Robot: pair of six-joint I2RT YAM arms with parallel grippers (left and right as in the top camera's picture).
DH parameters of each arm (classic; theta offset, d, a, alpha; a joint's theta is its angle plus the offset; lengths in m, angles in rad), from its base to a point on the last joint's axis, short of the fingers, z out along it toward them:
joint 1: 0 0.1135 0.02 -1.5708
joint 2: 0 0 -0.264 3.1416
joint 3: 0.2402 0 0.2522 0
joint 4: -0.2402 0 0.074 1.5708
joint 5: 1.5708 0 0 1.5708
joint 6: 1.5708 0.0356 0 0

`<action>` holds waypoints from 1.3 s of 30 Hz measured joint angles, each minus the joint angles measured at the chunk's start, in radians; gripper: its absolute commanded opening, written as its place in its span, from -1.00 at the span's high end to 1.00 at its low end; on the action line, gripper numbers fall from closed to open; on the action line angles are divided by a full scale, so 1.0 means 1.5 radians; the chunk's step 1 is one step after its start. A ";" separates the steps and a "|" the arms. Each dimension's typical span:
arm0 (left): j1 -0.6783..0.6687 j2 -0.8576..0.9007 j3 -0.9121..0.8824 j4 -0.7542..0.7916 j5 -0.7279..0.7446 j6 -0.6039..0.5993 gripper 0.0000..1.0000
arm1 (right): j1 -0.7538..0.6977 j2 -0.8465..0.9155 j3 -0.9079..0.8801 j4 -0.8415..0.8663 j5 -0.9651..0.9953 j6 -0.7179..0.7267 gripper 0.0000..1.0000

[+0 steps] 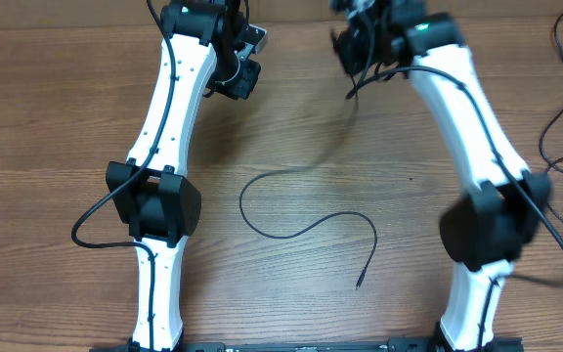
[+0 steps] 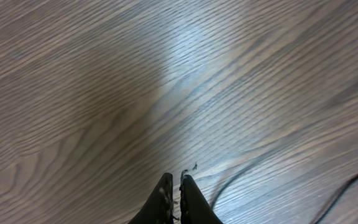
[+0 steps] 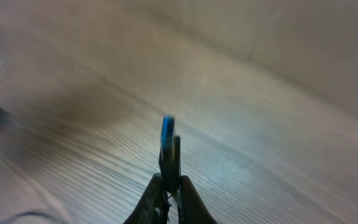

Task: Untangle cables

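Now the right gripper (image 3: pixel 169 185) pinches the plug (image 3: pixel 169 134) of a thin black bendy cable (image 1: pixel 291 232) that curls on the brown wooden table (image 1: pixel 47 117) below that gripper. The left gripper (image 2: pixel 174 182) is pressed together, empty. A quick tug could slip the plug loose.

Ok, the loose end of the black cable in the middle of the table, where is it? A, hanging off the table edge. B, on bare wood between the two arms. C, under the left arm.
B: overhead, the cable ends in a tip on bare wood between the left arm and right arm.
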 measured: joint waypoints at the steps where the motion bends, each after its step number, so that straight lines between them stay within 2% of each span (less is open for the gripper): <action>1: 0.000 0.000 0.000 0.001 0.006 0.000 0.85 | 0.000 -0.024 0.013 -0.011 0.003 0.013 0.92; 5: -0.001 0.000 0.000 0.012 0.059 0.000 0.74 | 0.000 -0.093 0.040 -0.038 0.020 0.042 0.92; 6: -0.001 0.000 0.000 0.017 0.083 0.000 0.63 | 0.000 -0.104 0.042 -0.041 0.025 0.047 0.92; 8: -0.002 0.000 0.000 0.024 0.139 0.014 0.12 | 0.000 -0.122 0.042 -0.048 0.042 0.053 0.92; 11: -0.011 0.000 0.000 0.025 0.231 0.069 -0.39 | 0.000 -0.129 0.042 -0.056 0.061 0.058 0.93; 12: -0.019 0.000 0.000 0.024 0.270 0.110 -0.56 | 0.000 -0.129 0.042 -0.064 0.070 0.059 0.93; 13: -0.023 0.000 0.000 0.024 0.285 0.118 -0.64 | 0.000 -0.129 0.042 -0.067 0.072 0.060 0.92; 18: -0.071 0.000 0.000 0.032 0.378 0.215 -0.65 | 0.000 -0.129 0.042 -0.082 0.088 0.062 0.93; 23: -0.112 0.000 -0.010 0.070 0.409 0.257 -0.64 | 0.000 -0.129 0.042 -0.085 0.095 0.062 0.93; 33: -0.138 0.000 -0.075 0.130 0.338 0.285 -0.60 | 0.000 -0.143 0.050 -0.119 0.100 0.062 0.93; 39: -0.135 0.000 -0.075 0.132 0.315 0.286 -0.64 | 0.000 -0.210 0.070 -0.120 0.100 0.062 0.93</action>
